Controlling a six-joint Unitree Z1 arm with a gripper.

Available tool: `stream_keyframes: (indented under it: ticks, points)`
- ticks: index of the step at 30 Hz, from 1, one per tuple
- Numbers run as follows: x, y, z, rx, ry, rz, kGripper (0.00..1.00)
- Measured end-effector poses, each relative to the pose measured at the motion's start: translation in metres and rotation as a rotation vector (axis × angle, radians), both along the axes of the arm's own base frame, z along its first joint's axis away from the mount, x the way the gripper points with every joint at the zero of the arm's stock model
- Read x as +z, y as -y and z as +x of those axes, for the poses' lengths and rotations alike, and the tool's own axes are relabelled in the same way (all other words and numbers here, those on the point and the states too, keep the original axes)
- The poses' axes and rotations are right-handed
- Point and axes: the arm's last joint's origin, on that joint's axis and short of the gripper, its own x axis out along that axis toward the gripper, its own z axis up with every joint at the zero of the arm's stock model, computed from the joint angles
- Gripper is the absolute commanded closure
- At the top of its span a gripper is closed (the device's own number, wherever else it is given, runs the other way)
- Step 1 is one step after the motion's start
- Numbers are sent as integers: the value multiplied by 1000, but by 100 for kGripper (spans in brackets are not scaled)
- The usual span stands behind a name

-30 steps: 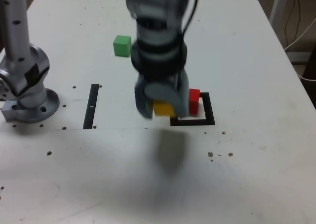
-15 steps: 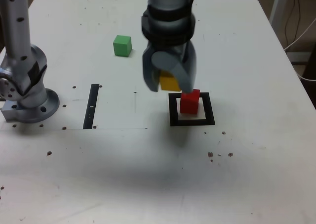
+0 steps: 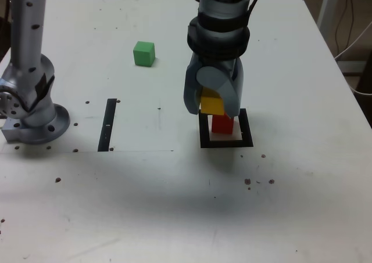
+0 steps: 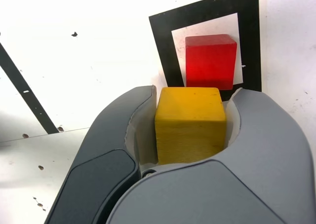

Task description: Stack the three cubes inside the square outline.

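Yellow cube (image 4: 190,125) swung in twd the square outline (image 3: 246,128), pinched in the gripper (image 3: 213,107)!

Half a sec earlier it hung up and off to the ext. view's left of the red cube (image 3: 222,124); now it had come right & lower in that view, overlapping red's upper part. Jaws were closed on yellow's sides, grip firm by the look of it. Red sat inside the outline, upright, hadn't budged. Green cube (image 3: 144,54) hadn't moved either, out on the tabletop (image 3: 279,205) well apart, beyond the black strip (image 3: 107,125) & to its right in the ext. view. So, the carry was nearly done, stack not yet made: wrist view had yellow beside red, not squarely over it, so a bit more lining up looked needed before lowering. Risk: clipping red's edge & shoving it.
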Motion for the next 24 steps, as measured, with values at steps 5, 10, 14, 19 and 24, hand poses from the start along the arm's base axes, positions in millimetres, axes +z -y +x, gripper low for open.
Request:
stream_keyframes:
  ticks: [5, 10, 14, 19, 24]
  points:
    - [-2, -5, 1, 6, 5, 7, 77]
    - [-5, -10, 5, -5, 16, 5, 77]
    - [-7, -15, 8, -3, 13, 5, 77]
    - [-8, -18, 11, -3, 14, 5, 77]
    - [-10, -19, 13, -3, 19, 8, 77]
